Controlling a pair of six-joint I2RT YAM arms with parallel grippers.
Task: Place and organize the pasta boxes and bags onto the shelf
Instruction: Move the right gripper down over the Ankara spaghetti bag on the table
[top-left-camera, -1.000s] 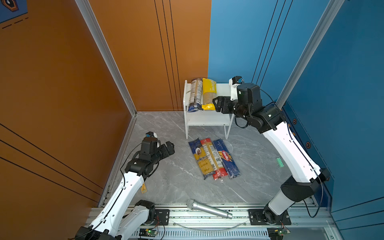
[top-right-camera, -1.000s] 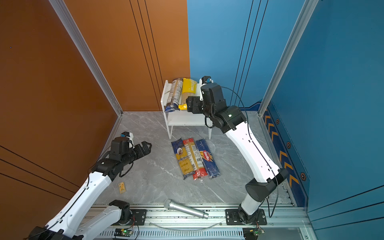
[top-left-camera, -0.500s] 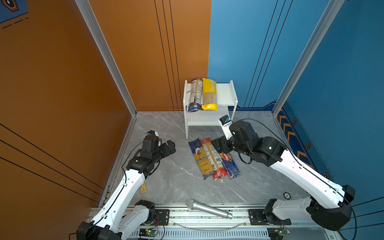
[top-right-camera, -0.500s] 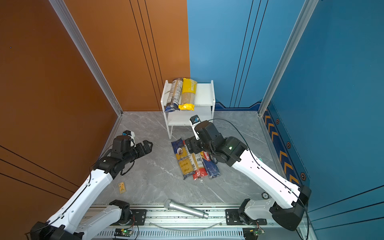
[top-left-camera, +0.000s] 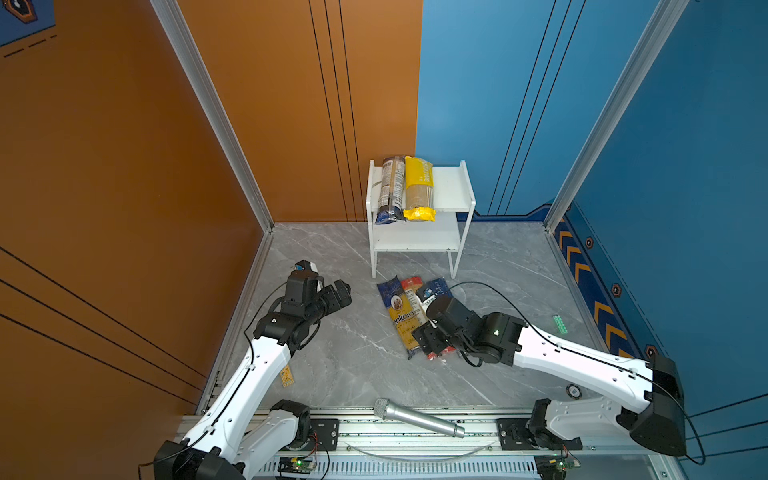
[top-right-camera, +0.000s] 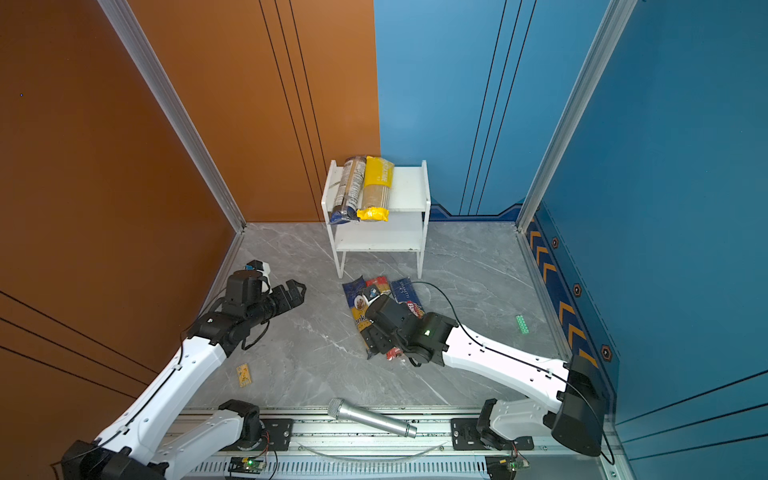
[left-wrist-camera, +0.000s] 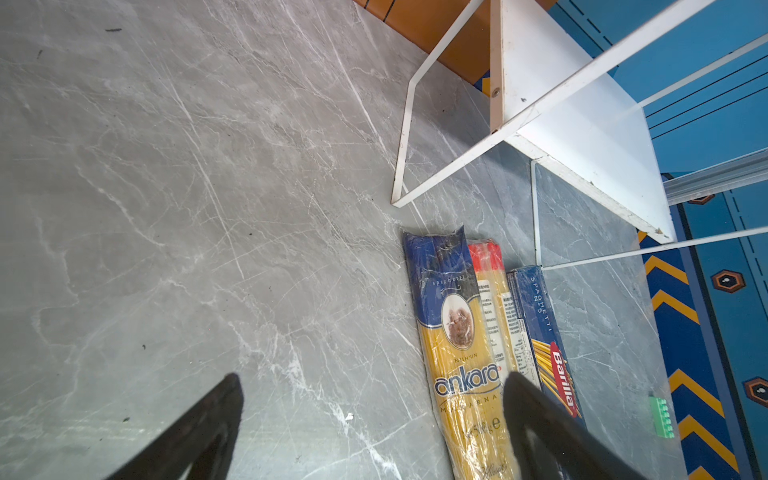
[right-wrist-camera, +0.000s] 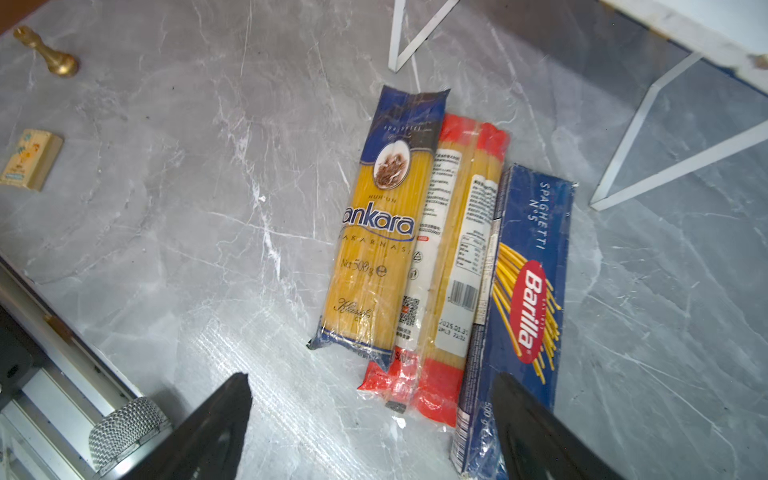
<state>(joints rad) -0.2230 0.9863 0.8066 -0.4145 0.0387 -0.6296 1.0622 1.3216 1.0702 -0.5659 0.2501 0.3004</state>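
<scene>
Shelf: The white two-tier shelf (top-left-camera: 451, 187) stood at the back of the grey marbled table (top-left-camera: 353, 357). It had flat boards on thin metal legs, and the lower board was bare.
Shelved: The clear pack (top-left-camera: 391, 187) and the yellow pack (top-left-camera: 419, 187) lay touching at the left of the top board, with their near ends poking past the front edge. Crowding them to one side probably left room for the rest.
Waiting: The Ankara pack (right-wrist-camera: 378, 232), the red-ended pack (right-wrist-camera: 457, 232) and the Barilla box (right-wrist-camera: 532, 270) lay touching in a row on the table just in front of the shelf. They pointed lengthwise toward it, likely so each could go on without turning.
Right gripper: The right gripper (right-wrist-camera: 372, 378) hovered over the near ends of that row with its jaws spread wide and nothing in them. It seemed to be lining up across a narrow pack.
Left gripper: The left gripper (left-wrist-camera: 372, 377) hung well apart over bare table, fully spread and empty, apparently keeping clear.
Materials: The two bags were crinkly, glossy film over stiff straight strands, so they were likely slippery. The box was wrapped in glossy film too, but had square edges, which should give a firmer hold.
</scene>
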